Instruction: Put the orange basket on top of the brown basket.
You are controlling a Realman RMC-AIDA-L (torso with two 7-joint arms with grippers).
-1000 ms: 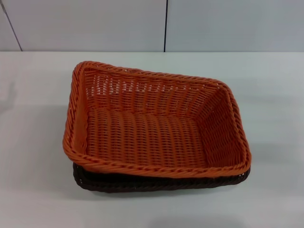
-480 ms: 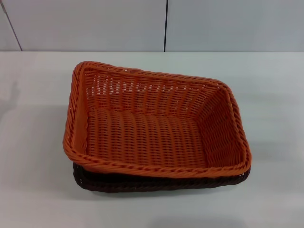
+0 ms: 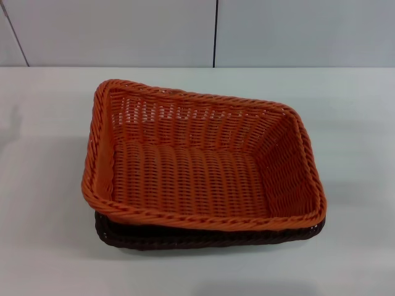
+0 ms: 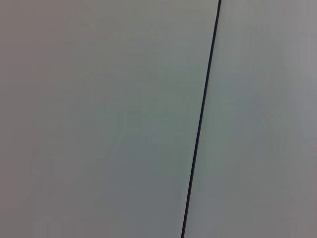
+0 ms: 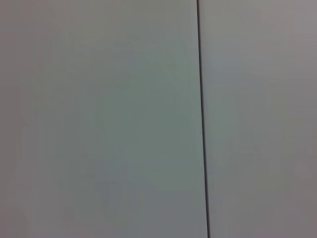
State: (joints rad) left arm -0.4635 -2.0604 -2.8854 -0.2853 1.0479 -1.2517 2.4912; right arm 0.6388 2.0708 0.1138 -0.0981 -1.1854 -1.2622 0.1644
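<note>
Where the orange basket [image 3: 197, 166] sits nested on the brown basket [image 3: 185, 236], only the darker rim shows, along the near edge and at the left side. The stack rests skewed near the middle of the white desk [image 3: 49, 123]. Neither hand appears in any view, so their state cannot be told; both wrist views show only a pale panelled wall [image 4: 99, 119] with a dark seam [image 4: 200, 119].

I count one bright orange rectangular woven basket [image 3: 203, 163], one dark brown rectangular woven basket [image 3: 203, 237], and one white counter [image 3: 358, 123].
</note>
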